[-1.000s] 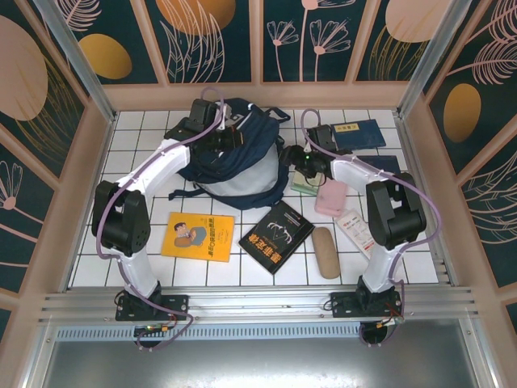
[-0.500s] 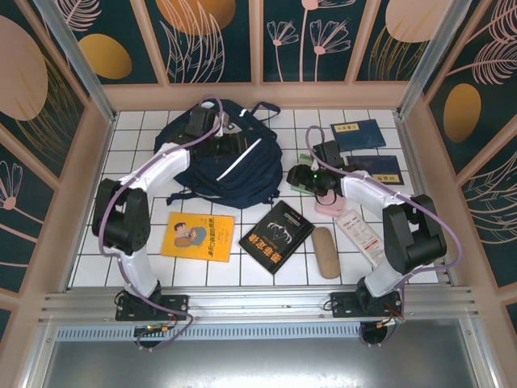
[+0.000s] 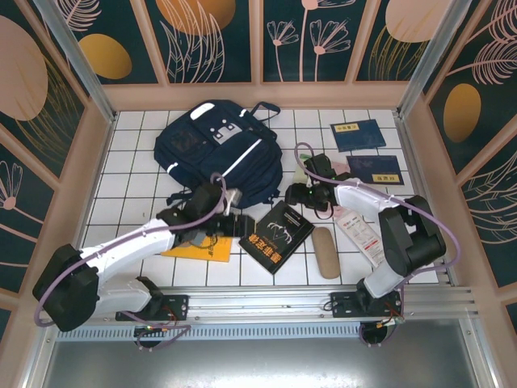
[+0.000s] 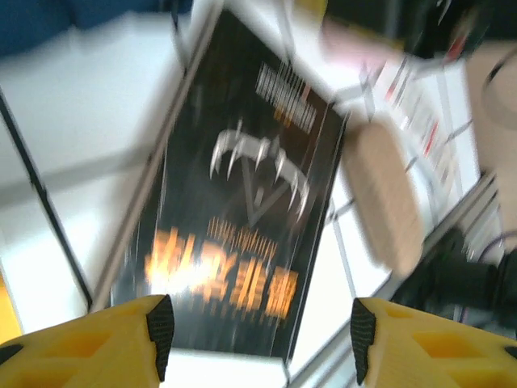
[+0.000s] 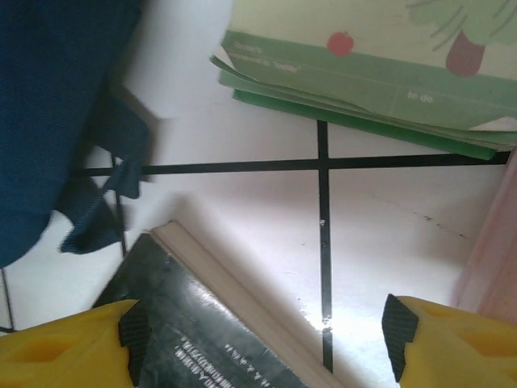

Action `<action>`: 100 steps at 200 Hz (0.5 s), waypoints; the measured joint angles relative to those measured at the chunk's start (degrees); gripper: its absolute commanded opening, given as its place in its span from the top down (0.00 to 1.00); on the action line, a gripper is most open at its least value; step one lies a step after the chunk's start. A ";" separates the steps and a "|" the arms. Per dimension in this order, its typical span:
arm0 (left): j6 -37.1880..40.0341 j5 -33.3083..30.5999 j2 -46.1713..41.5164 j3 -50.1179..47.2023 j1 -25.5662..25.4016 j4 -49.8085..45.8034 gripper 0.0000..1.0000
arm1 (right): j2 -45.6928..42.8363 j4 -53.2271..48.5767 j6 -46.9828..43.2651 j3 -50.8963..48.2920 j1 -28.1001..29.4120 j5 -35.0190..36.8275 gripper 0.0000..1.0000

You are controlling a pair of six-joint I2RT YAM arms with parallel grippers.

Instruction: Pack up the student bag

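Note:
The student bag (image 3: 216, 152) is a big navy backpack with white stripes, lying flat at the back of the tiled table. Its blue fabric and a dark strap also show in the right wrist view (image 5: 48, 121). My left gripper (image 3: 233, 220) hovers open at the left edge of a black book (image 3: 276, 236), which lies blurred under the jaws (image 4: 260, 339). My right gripper (image 3: 294, 194) stands open just beyond that book's far corner (image 5: 202, 339). Nothing is between the fingers (image 5: 266, 335).
A yellow book (image 3: 191, 242) lies partly under my left arm. A tan case (image 3: 325, 252), a white-red packet (image 3: 355, 230) and two blue booklets (image 3: 359, 133) lie on the right. A green booklet (image 5: 363, 73) and a pink pouch (image 5: 494, 259) flank my right gripper.
My left gripper opened, let go of the bag and swung back to the black book. The bag settled flat. My right gripper opened wider and slid toward the book's far corner.

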 measured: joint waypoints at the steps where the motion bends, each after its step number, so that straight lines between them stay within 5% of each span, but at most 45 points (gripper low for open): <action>1: -0.17 0.20 -0.15 -0.46 -0.24 0.04 0.36 | 0.07 0.00 0.00 0.00 0.00 0.00 0.22; 25: -4.17 3.06 -3.45 -6.93 -2.69 2.62 0.25 | 0.57 0.57 -0.04 0.11 0.07 -0.22 0.22; 51: -8.07 4.42 -4.20 -10.19 -4.22 5.40 0.25 | 0.94 1.05 -0.07 0.11 0.24 -1.25 0.22; 100: -14.88 5.25 7.82 -10.21 -5.14 15.63 0.25 | 4.63 2.14 -0.09 0.00 2.16 -1.51 0.22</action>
